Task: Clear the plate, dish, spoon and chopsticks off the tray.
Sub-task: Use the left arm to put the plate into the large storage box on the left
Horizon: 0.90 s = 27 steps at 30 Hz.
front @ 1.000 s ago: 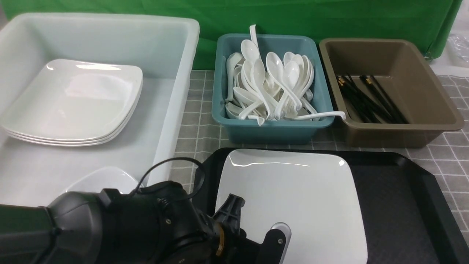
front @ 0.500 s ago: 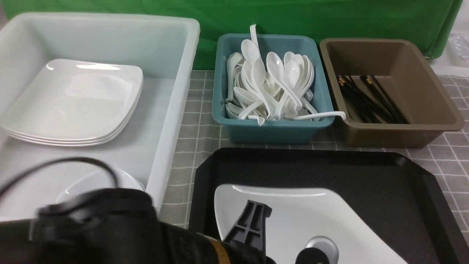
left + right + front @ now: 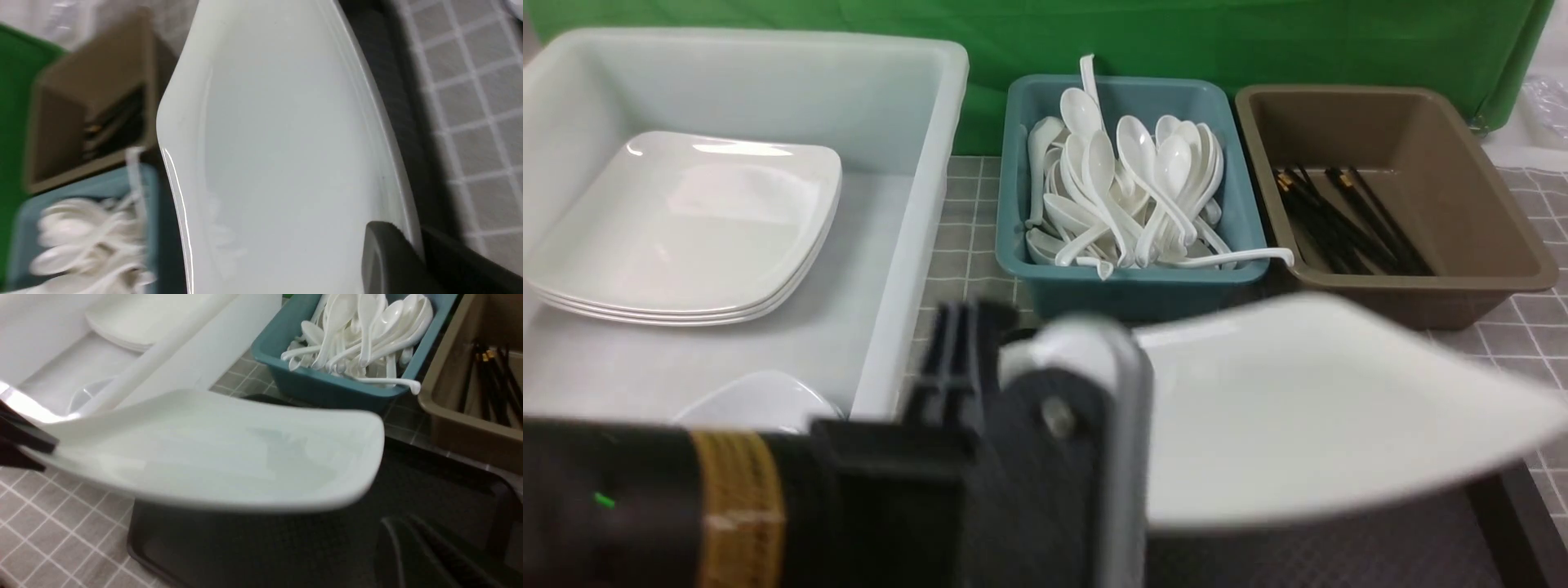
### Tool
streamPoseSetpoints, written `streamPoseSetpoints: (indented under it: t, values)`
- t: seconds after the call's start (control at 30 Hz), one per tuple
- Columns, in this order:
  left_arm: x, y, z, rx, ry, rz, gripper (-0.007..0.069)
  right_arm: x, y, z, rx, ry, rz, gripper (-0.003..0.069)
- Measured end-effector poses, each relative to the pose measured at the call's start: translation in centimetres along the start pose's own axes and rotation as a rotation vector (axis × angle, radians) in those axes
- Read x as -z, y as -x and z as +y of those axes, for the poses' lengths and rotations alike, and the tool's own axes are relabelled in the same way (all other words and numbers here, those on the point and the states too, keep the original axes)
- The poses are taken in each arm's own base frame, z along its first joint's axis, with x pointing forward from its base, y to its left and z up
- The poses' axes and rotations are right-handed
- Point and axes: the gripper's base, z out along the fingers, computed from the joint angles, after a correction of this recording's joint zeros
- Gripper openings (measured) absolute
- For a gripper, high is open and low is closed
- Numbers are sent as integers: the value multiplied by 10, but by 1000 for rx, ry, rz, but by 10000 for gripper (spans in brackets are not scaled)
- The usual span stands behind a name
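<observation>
Occlusions, cropped edges and blur in the current views

From the front my left gripper [image 3: 1045,392] is a close, smeared dark mass, so my jaw line there is unreadable; the plate [image 3: 1298,425] it carries is motion-blurred, cut off at the right edge, and hides most of the tray [image 3: 1494,506]. In my left wrist view the spoons [image 3: 86,241] and brown bin [image 3: 81,114] are out of focus, and the plate runs past top and bottom. My right gripper [image 3: 412,555] shows only as a dim, blurred outline.
</observation>
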Motion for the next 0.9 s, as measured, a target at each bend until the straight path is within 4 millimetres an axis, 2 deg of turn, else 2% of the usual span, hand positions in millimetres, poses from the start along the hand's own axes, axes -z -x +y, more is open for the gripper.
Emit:
streamPoseSetpoints:
  t: [0.13,0.23,0.27,0.3,0.33,0.4,0.43,0.47,0.5,0.53,0.57,0.6,0.63,0.67,0.73,0.83,0.9]
  values:
    - [14,-1,27,49,148,55,29,-6,9,7,3,34,-51,25]
    - [18,-15,51,109,258,142,29,-14,17,16,20,57,-70,25]
    - [18,-31,69,158,327,211,29,-21,25,23,44,61,-65,25]
    - [17,-41,79,180,360,249,29,-24,28,25,57,62,-61,25]
    - [16,-41,79,178,357,252,29,-25,28,26,61,61,-58,25]
    - [10,-75,102,222,429,373,29,-34,35,34,104,65,-40,25]
    - [9,-82,106,228,436,394,29,-35,35,35,110,66,-35,25]
    - [2,-108,118,252,453,484,29,-41,38,39,142,71,-17,25]
    - [3,-114,121,260,462,502,29,-42,38,40,148,73,-15,25]
    - [-3,-141,129,289,460,590,29,-45,38,42,162,77,-1,25]
    - [-6,-145,129,293,452,605,29,-46,38,43,162,78,1,25]
    - [-11,-171,134,328,436,684,29,-46,38,43,171,80,6,26]
    - [-13,-173,134,328,431,687,29,-47,38,44,173,81,7,26]
    - [-19,-193,136,355,405,743,29,-47,38,44,181,80,12,26]
    - [-28,-214,136,369,366,799,29,-46,37,43,188,74,21,26]
    - [-37,-231,136,377,337,835,29,-45,36,42,190,68,31,26]
    - [-50,-254,133,386,293,881,29,-45,34,41,191,61,47,28]
